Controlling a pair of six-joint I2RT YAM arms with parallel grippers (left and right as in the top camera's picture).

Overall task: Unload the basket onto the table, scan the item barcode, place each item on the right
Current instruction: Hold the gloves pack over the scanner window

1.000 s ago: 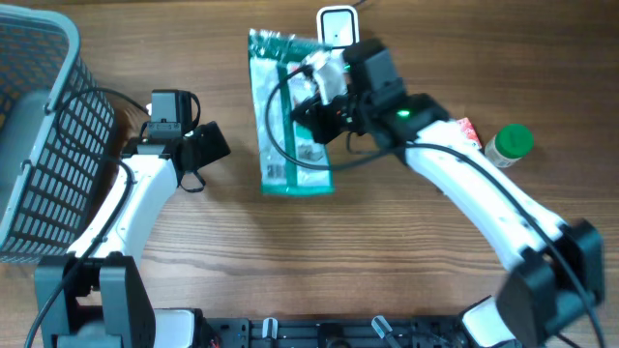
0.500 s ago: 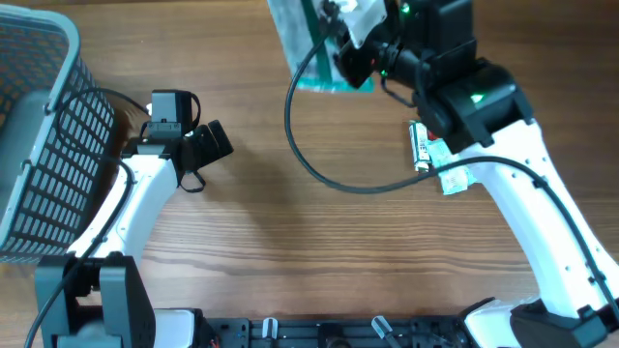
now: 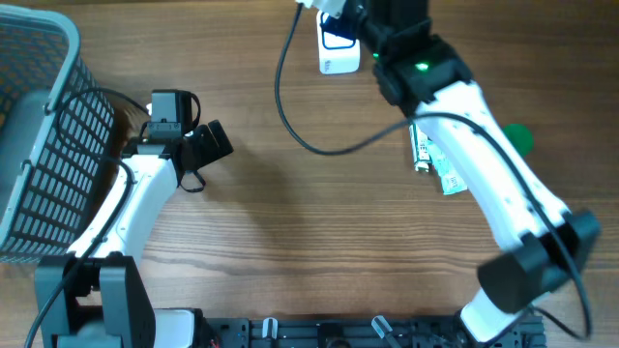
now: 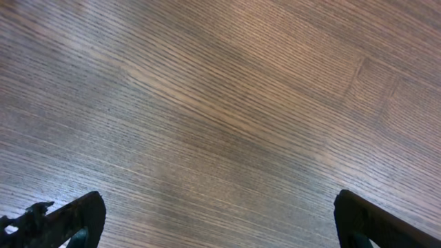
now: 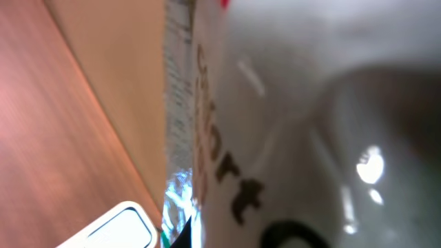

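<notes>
1. Halfway through, by the look of it: reaching across the surface with the right arm, stretched long to the far edge and over the white scanner.
2. Parking the left arm folded back beside the basket, no part in the scan.
3. Holding the pouch up off the wood, filling the right wrist view just beside the scanner; no barcode visible, so no telling whether it has read.
4. Right claw cut off at the overhead edge; clamped tight, apparently on the pouch.
5. Left claw spread wide, empty, over bare wood.
6. Leaving a packet and green-capped bottle lying untouched under the right arm.
</notes>
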